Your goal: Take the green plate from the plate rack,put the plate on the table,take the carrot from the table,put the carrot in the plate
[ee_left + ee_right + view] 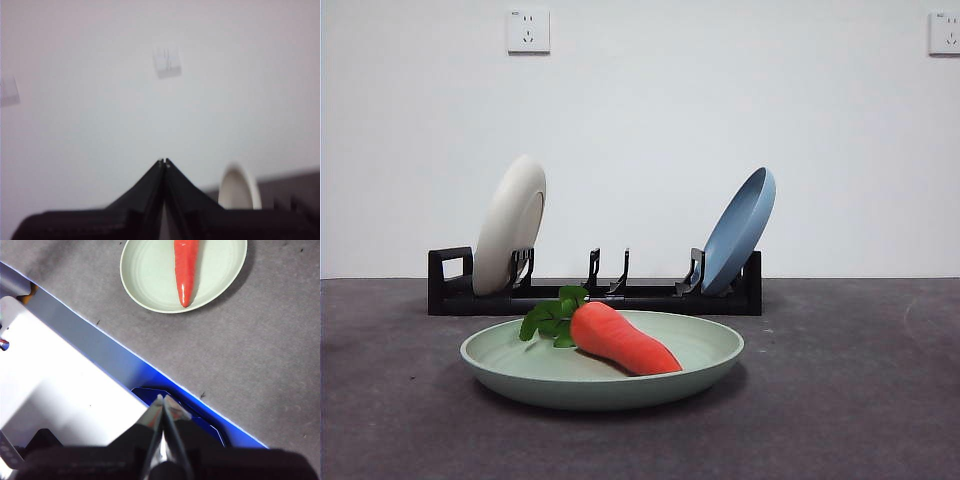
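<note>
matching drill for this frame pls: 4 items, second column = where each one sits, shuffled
Items:
1. carrot
2. green plate
3. white plate
4. blue plate

Places:
A. flat on the table, in front of the plate rack
B. in the rack, at the end with the loop handle
C. lying in the green plate
D. in the rack, at the end away from the handle

Pairs: 1-C, 2-A, 3-B, 4-D

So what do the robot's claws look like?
Both are black. The left claw has two flat jaws that taper up to a thin point like a little roof. The right claw looks the same, with shiny silvery edges. No cables or markings show.
</note>
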